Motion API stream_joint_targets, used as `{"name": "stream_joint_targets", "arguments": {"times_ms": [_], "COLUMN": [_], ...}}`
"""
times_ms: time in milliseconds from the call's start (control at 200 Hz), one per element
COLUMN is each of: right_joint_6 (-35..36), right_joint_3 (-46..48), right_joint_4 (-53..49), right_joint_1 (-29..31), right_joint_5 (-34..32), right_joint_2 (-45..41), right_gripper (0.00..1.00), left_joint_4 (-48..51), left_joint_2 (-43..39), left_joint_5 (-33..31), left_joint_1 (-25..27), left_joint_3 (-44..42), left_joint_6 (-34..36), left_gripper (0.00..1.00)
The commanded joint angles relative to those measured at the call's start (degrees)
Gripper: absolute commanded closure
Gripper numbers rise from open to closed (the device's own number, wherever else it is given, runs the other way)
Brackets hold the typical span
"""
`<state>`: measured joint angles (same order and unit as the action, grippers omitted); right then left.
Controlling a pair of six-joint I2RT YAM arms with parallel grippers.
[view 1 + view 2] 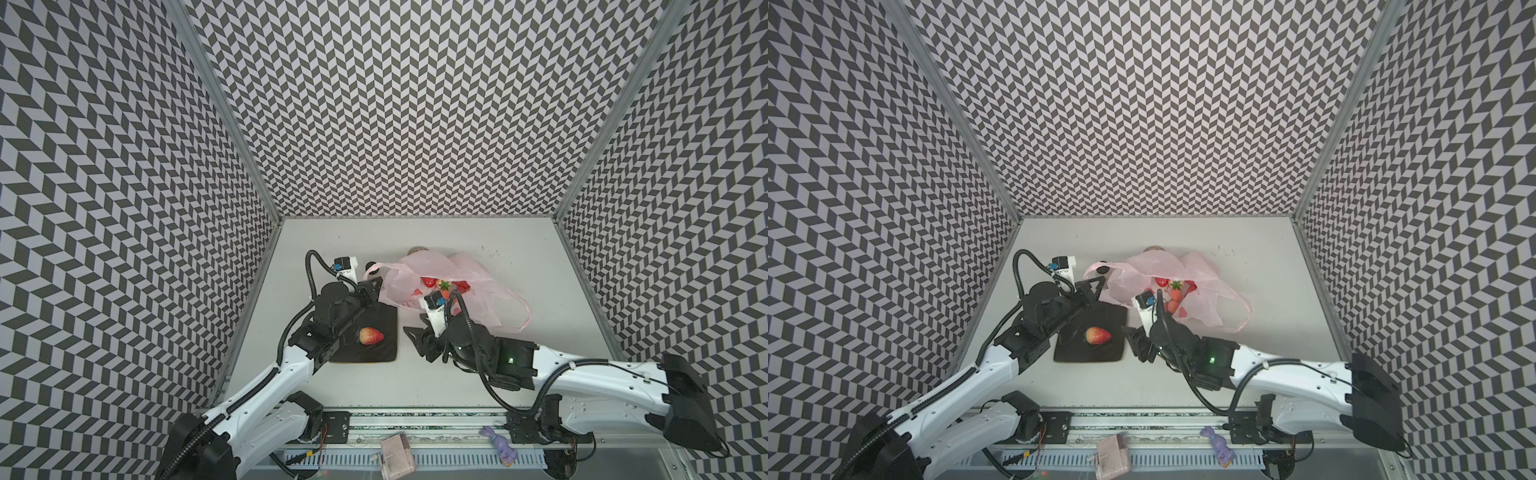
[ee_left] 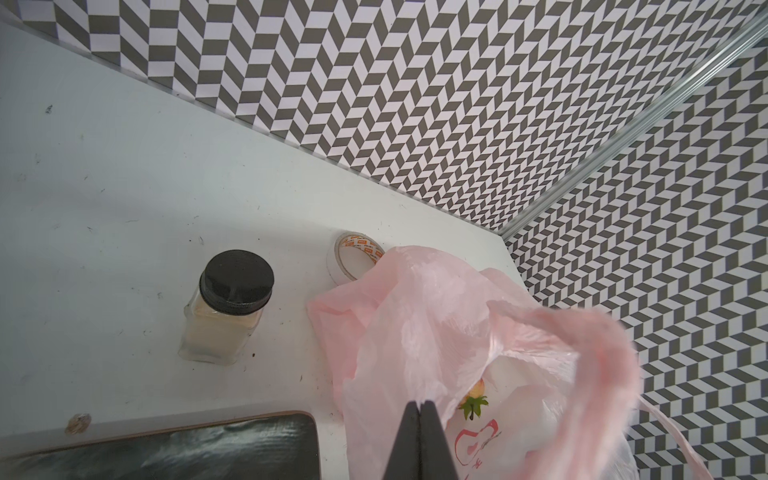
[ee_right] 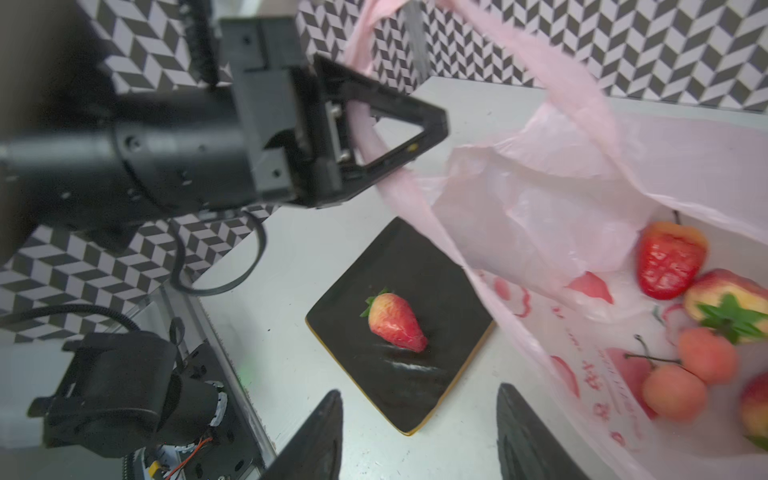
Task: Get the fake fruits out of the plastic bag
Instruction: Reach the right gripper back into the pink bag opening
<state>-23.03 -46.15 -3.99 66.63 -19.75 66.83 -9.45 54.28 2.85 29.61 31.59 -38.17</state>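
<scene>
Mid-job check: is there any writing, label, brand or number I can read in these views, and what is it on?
bag: red lettering beside its printed fruit pictures, too blurred to read.
tape roll: small red print on its inner ring, too small to read.
Nothing else in view shows any text, so no word can be quoted.

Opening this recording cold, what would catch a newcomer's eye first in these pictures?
The crinkly pink plastic bag in the middle of the scene, its rim pinched up by the shut left claw, with red strawberries and orange-pink balls showing inside. Then the lone strawberry lying on the black tray left of the bag in both top views, with the right claw open and empty just right of the tray.
</scene>
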Motion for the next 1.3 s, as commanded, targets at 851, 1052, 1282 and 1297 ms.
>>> {"name": "stream_joint_targets", "arguments": {"times_ms": [851, 1052, 1282, 1297], "right_joint_6": [-10.5, -12.7, -17.7, -17.8], "right_joint_3": [1.8, -1.6, -4.3, -4.6], "right_joint_4": [-8.6, -3.9, 0.7, 0.7], "right_joint_1": [-17.0, -20.7, -23.5, -23.6], "right_joint_5": [11.2, 9.5, 7.6, 7.1], "right_joint_2": [12.5, 13.2, 21.2, 21.7], "right_gripper": [0.44, 0.45, 0.55, 0.55], "left_joint_4": [0.5, 0.6, 2.1, 2.1], "left_joint_2": [-3.6, -2.9, -1.6, -1.6], "left_joint_5": [1.4, 0.7, 0.8, 0.8], "left_joint_1": [10.5, 10.5, 10.5, 10.4], "left_joint_3": [-5.5, -4.0, -2.3, -2.1], "left_joint_6": [2.0, 3.1, 3.1, 3.1], "left_gripper": [1.0, 1.0, 1.0, 1.0]}}
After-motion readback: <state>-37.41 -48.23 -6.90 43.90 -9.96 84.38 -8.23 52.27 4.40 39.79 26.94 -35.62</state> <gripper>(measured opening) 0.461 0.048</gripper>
